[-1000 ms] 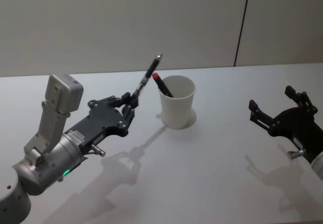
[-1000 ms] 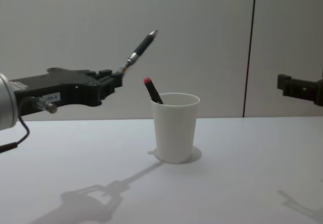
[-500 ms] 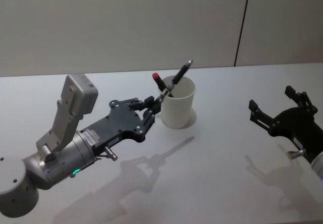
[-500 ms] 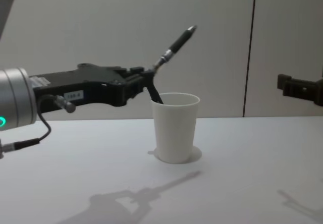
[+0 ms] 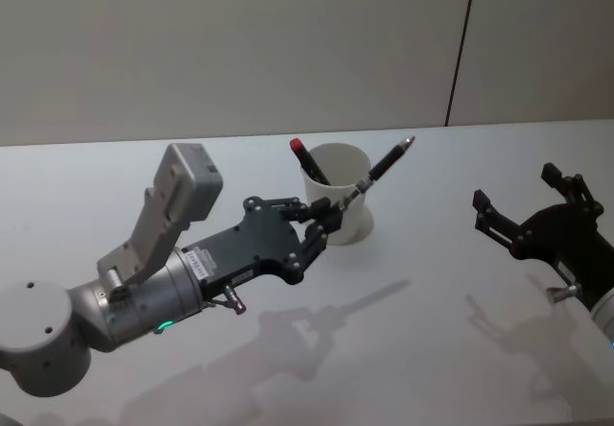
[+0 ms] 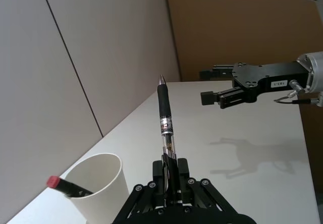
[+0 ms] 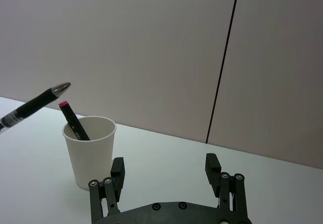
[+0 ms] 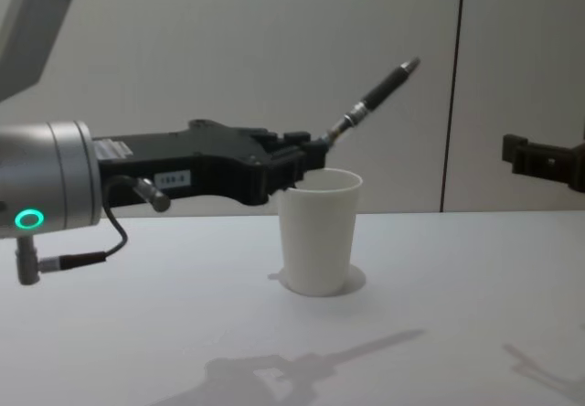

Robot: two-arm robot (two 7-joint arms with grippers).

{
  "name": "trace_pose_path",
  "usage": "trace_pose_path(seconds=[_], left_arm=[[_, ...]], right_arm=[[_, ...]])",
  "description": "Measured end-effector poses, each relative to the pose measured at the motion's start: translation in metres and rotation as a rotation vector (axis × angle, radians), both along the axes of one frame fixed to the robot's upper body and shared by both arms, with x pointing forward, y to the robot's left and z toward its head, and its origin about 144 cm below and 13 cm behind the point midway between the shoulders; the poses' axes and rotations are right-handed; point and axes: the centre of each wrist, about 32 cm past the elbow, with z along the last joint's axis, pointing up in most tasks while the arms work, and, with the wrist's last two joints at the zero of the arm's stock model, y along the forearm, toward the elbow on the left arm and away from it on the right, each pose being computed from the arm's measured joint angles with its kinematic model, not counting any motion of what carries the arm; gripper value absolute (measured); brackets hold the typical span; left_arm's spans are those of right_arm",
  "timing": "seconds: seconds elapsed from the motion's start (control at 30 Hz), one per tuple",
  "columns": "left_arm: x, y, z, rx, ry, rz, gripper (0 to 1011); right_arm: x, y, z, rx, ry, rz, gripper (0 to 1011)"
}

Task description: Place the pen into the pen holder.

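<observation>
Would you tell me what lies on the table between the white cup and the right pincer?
Nothing: the head view shows bare table between cup and open right pincer. The left pincer holds a pen tilted near the cup.

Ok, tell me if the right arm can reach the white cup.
Probably yes: the right tool hangs open, nothing between it and the cup; the left tool, holding a pen, crowds the other side.

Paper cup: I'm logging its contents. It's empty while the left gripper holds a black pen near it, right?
Not empty. The head view shows a red-ended marker leaning inside the paper cup; the left gripper does hold a black pen near it.
</observation>
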Motion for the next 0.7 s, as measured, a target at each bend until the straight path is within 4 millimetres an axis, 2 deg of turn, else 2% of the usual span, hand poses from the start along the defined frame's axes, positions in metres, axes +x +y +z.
trace_pose_path(seconds=[0.7], left_arm=[[0.0084,-0.0090,0.0034,0.051,0.024,-0.056,178]], right_arm=[[0.0000,0.0000,0.0000,0.000,0.000,0.000,1001]])
